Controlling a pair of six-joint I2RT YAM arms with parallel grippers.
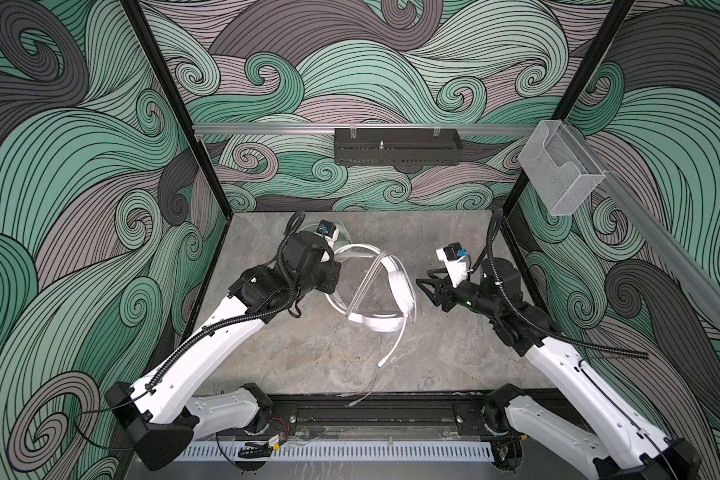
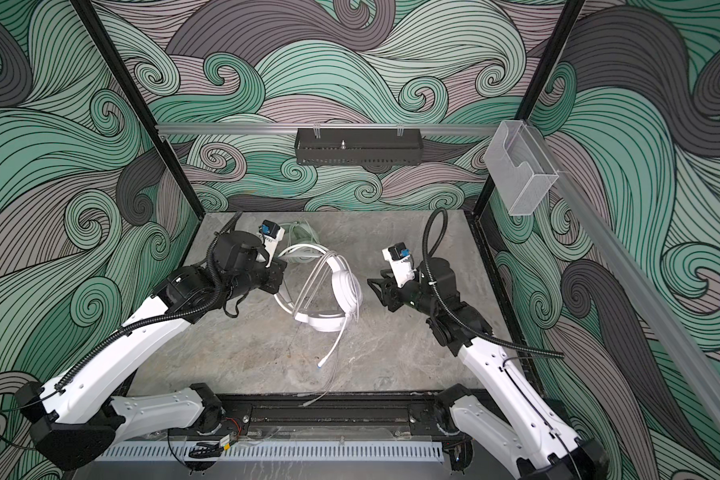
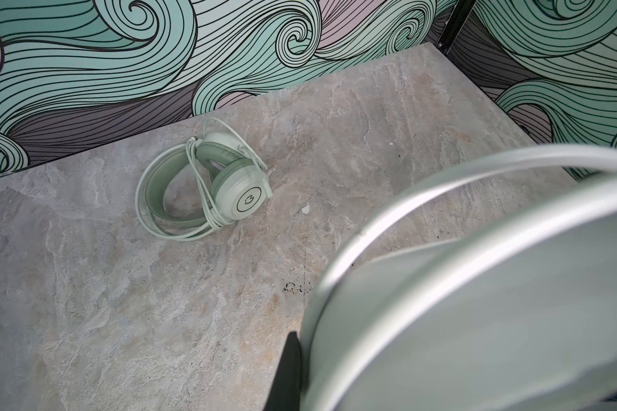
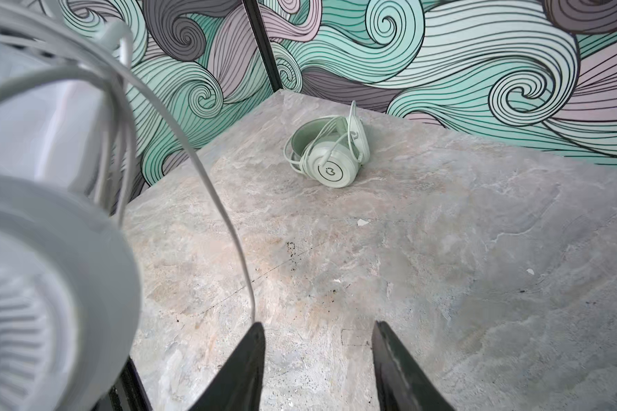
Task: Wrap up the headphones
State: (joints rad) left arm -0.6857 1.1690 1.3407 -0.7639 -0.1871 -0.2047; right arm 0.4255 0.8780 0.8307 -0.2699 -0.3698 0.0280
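Right hand [image 4: 319, 324] spread, left hand [image 1: 334, 291] pinches white headphones [image 1: 404, 286] — mint headphones [image 3: 236, 192] show a ringed logo.

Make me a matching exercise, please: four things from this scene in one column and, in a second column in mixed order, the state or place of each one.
Things:
1. mint green headset
2. white headset
3. right gripper
4. silver-grey mesh box

States or places:
a. jaws open, nothing between them
b. mounted on a rail, high at the right side
c. lies at the back, green cable wound around it
d. white cable trails loose toward the front

Pairs: 1-c, 2-d, 3-a, 4-b
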